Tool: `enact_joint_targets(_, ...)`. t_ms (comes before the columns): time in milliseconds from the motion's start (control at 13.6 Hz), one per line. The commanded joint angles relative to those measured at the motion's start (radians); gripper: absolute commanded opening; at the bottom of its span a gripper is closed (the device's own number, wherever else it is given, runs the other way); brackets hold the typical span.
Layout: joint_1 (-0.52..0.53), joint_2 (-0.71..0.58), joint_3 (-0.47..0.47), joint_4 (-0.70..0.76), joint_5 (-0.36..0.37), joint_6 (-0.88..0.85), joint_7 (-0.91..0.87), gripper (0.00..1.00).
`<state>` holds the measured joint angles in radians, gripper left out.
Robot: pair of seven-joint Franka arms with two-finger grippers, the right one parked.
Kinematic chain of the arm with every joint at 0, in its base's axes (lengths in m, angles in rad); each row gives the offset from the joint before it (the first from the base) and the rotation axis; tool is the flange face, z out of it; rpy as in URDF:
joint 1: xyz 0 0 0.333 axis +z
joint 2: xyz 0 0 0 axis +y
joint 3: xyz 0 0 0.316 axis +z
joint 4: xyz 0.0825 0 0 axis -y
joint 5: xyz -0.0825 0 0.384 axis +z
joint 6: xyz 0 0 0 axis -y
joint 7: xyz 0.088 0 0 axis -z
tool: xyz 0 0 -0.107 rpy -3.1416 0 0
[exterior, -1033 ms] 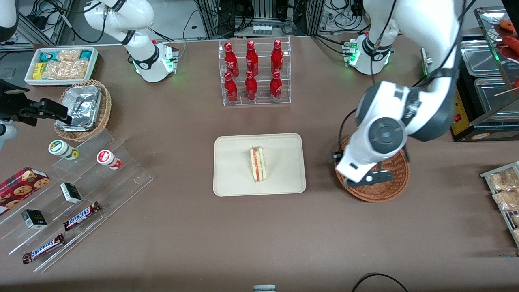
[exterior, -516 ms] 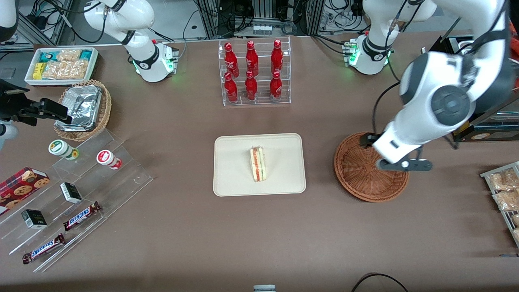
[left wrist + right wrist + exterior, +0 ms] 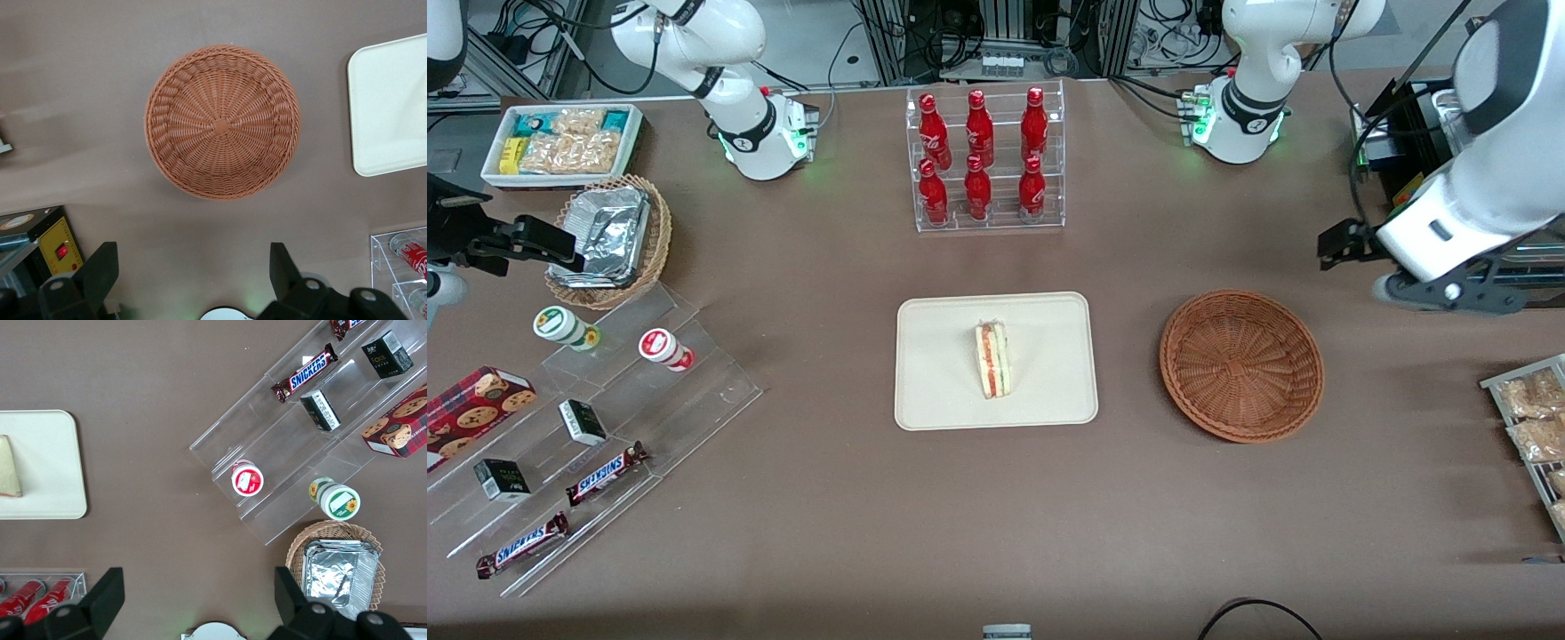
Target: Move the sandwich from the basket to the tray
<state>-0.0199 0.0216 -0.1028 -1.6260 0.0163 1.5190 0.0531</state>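
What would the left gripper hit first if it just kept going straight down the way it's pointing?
Probably bare table. The gripper, fingers open and empty, points down at brown tabletop just beside the basket, not into it. Nothing shows between the fingers and the table, though height is hard to judge.

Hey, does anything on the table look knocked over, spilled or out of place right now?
Nothing stands out. The sandwich lies on the tray, the basket sits upright and empty, and the gripper hangs open, well above the table toward the working arm's end.

Rough woven wicker basket, smooth matt tray, matt brown tabletop.
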Motion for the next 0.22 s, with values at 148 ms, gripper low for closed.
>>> enact_joint_targets(148,0.06,-0.015,-0.052,0.05,0.007,-0.062,0.01,1.0)
